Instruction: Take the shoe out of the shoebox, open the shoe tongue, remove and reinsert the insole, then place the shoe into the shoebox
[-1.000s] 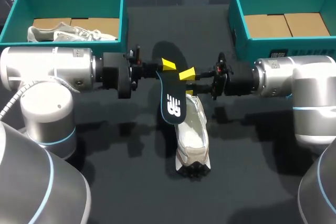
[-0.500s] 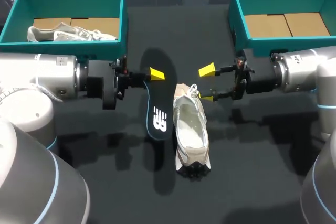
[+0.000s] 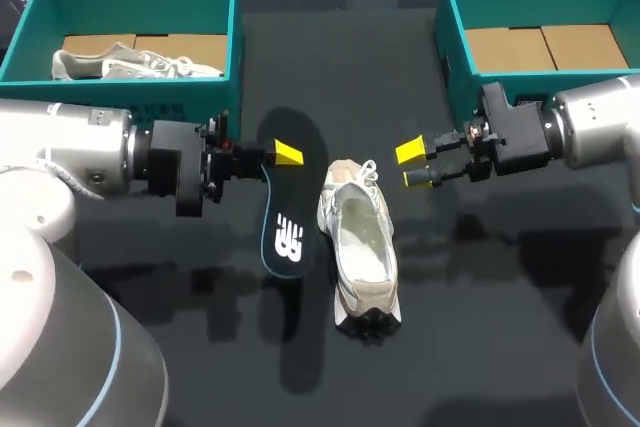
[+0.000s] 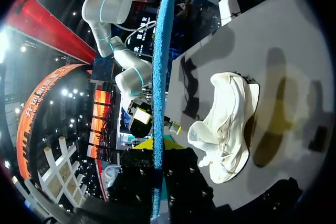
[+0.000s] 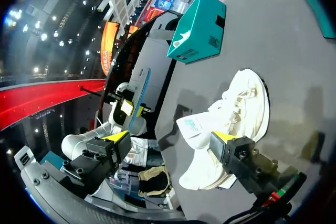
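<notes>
Left gripper (image 3: pixel 278 155) pinches one end of the flat black foam insole (image 3: pixel 286 232), beside the beige mesh sneaker (image 3: pixel 362 247); right gripper (image 3: pixel 418 164) spread, empty. Risk: unbraced sneaker shifts during reinsertion; insole buckles.

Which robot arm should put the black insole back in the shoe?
Left, probably. The left gripper already pinches the insole right beside the shoe; the right gripper is open and empty.

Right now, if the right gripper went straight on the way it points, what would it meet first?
Probably the shoe, at its laced end, which lies just ahead of the right gripper. Its height is unclear; it might pass over.
</notes>
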